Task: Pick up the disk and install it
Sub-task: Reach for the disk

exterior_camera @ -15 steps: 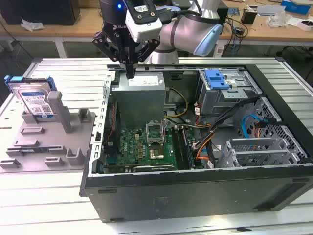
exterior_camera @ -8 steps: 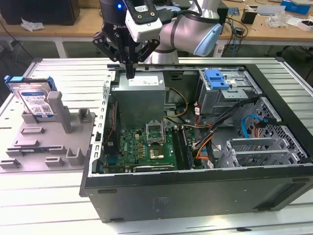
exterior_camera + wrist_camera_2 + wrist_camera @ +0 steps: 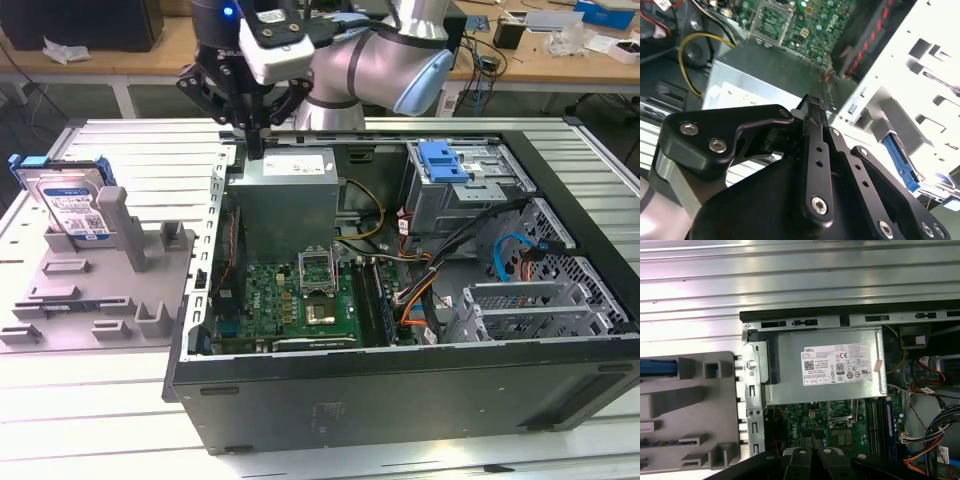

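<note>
The tool (image 3: 257, 148) has its two fingers (image 3: 813, 107) drawn together with nothing between them. It hangs tip-down at the near corner of the grey power supply (image 3: 285, 195), inside the open computer case (image 3: 400, 400); contact cannot be told. The disk (image 3: 70, 205) stands upright in a grey holder (image 3: 100, 290) on the tabletop (image 3: 100, 420), well apart from the tool, toward the exterior view's left.
</note>
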You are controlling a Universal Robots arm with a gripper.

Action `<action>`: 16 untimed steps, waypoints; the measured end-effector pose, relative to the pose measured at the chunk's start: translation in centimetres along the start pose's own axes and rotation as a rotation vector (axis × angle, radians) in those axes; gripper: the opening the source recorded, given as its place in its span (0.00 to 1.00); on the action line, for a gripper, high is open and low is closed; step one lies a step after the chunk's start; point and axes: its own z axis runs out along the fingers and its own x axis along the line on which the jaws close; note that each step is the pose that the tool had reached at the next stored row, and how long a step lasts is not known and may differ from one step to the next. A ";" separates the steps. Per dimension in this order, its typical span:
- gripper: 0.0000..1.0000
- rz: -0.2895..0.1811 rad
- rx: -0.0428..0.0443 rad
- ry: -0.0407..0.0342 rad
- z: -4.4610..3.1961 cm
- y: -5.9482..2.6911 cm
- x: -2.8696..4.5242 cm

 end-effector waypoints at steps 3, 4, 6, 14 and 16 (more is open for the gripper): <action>0.11 0.000 0.0001 0.0000 -0.01 0.69 1.65; 0.11 0.000 0.0001 0.0000 -0.01 0.93 2.17; 0.11 0.000 0.0001 0.0000 0.00 1.36 3.12; 0.11 0.000 0.0001 0.0000 0.06 2.24 6.68; 0.11 0.000 0.0001 0.0000 0.07 2.37 7.50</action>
